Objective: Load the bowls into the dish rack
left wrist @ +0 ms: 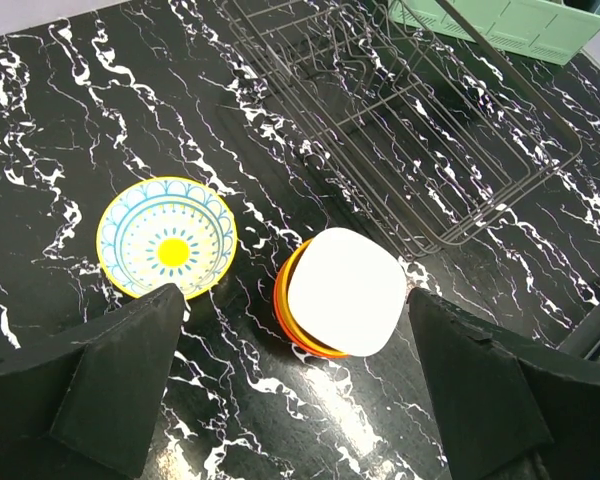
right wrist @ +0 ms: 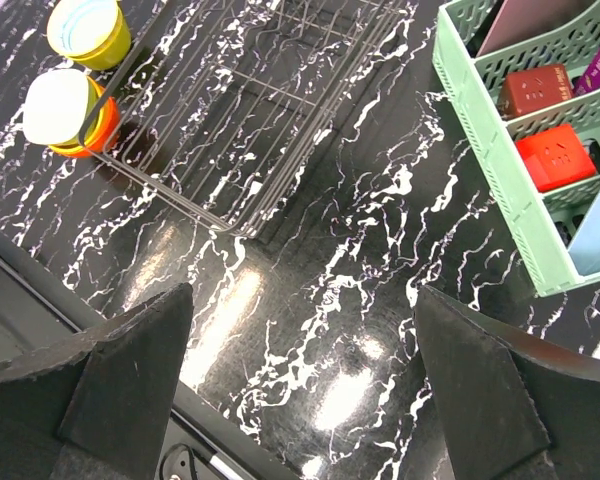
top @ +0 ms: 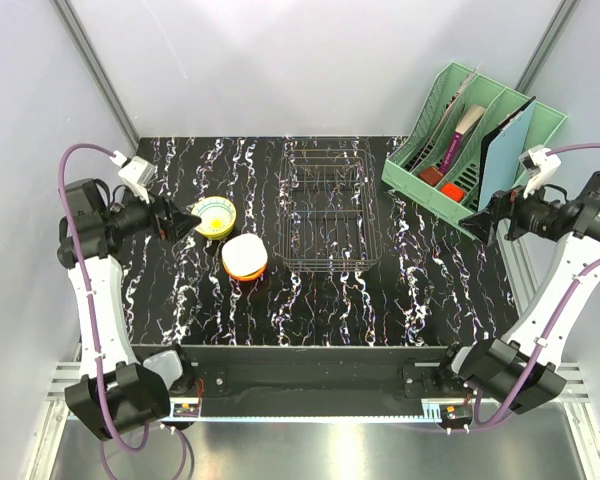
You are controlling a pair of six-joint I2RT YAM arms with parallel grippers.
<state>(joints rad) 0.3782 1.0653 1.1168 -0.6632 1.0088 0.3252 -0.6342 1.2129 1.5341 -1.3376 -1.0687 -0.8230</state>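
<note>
Both gape wide, empty: left hand, right hand.

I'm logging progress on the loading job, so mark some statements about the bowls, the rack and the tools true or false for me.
1. The dish rack holds no bowl. True.
2. The yellow bowl is nested inside the orange bowl. False: they stand separately, side by side on the table.
3. In the top view both bowls lie left of the dish rack. True.
4. The left tool is shut on a bowl. False: it is open and holds nothing.
5. The right tool is open, beside the green organiser. True.
</note>
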